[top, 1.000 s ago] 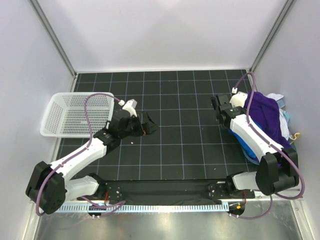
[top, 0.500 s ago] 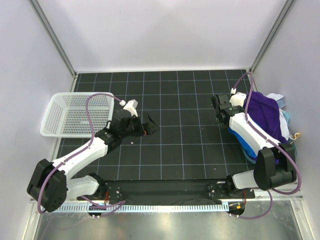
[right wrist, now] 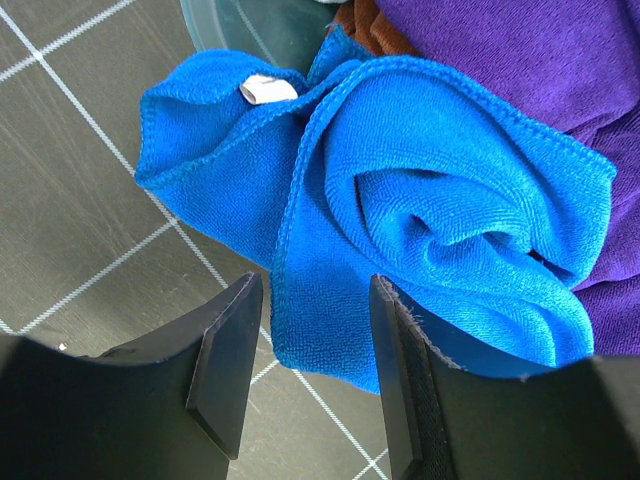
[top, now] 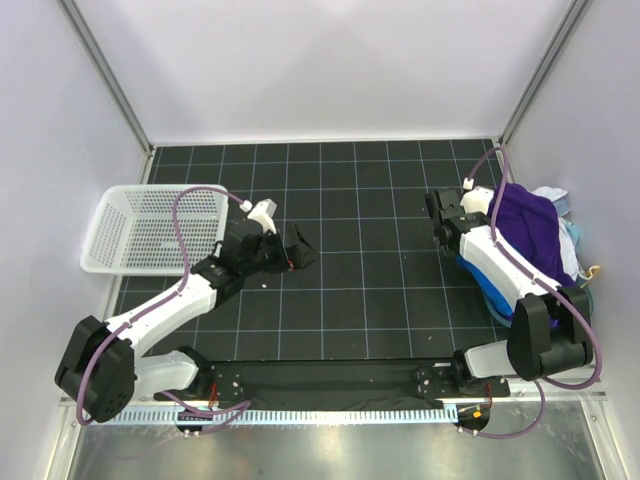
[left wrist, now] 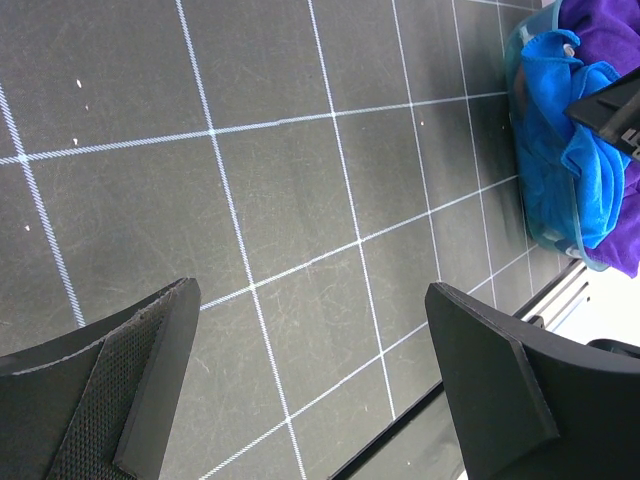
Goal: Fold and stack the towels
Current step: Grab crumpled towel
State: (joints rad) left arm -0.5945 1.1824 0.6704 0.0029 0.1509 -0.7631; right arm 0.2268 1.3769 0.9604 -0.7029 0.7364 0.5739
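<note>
Findings, taken from my bases outward.

1. My left gripper (top: 300,246) hangs over the black gridded mat (top: 360,190), left of centre. Its jaws are spread fully. The left wrist view shows only bare mat between the fingers (left wrist: 150,350). It holds nothing and touches no cloth.

2. My right gripper (right wrist: 315,290) is at the inner edge of the towel pile on the right side of the mat. Its jaws stand apart, the hemmed edge of the blue towel (right wrist: 440,200) lying in the gap between them. I see no pinch on the cloth, so I record the gripper as closing, not yet grasping.

3. The blue towel is crumpled and unfolded, with a white label (right wrist: 265,90) on its corner. Part of it hangs over the mat.

4. The purple towel (right wrist: 520,50) lies bunched against and over the blue one, on the side away from my right fingers. A translucent rim (left wrist: 545,235) curves round the blue cloth.

5. A white towel (top: 553,194) shows at the far right edge of the pile, mostly hidden. No towel is folded or stacked.

6. A white perforated basket (top: 100,225) sits at the left edge of the mat, well apart from the towels.
</note>
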